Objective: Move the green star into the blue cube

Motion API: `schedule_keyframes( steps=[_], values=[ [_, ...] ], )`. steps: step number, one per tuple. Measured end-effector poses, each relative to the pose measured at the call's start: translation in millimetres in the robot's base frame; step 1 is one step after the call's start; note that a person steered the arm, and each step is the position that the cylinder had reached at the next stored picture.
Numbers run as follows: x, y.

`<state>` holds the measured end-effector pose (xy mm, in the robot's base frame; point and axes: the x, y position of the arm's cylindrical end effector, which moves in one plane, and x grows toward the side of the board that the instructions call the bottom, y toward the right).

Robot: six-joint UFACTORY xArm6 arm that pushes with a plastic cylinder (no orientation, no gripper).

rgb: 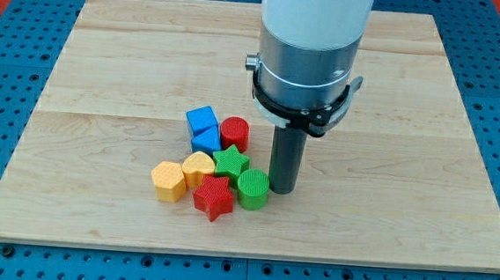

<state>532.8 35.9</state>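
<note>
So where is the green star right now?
The green star sits mid-cluster on the wooden board, just below the red cylinder, right of the yellow block, with my tip off to the view's right.

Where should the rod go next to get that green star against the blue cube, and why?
Probably a short push toward the view's upper left. My tip sits just right of the green cylinder, with the green star up-left of that cylinder and the blue cube further up-left, beyond a second blue block. Pushing that way should press the star into the blue blocks, though the cylinder may slide along.
</note>
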Motion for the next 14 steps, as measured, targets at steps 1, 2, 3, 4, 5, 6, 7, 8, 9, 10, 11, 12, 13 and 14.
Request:
schedule_keyframes(
  steps=[1, 2, 3, 4, 5, 6, 7, 8, 9, 10, 11, 12, 13, 14],
  values=[
    [0.0, 0.0],
    [4.9, 9.3],
    [28.0, 25.7],
    [75.2, 9.2],
    [78.3, -36.9],
    [71.9, -51.2],
    [45.8, -52.5],
    [21.0, -81.3],
    [15.3, -99.7],
    [56.8, -61.1],
    [62.0, -10.6],
    [51.7, -10.6],
    [33.9, -29.7],
    [10.2, -38.3]
  ],
)
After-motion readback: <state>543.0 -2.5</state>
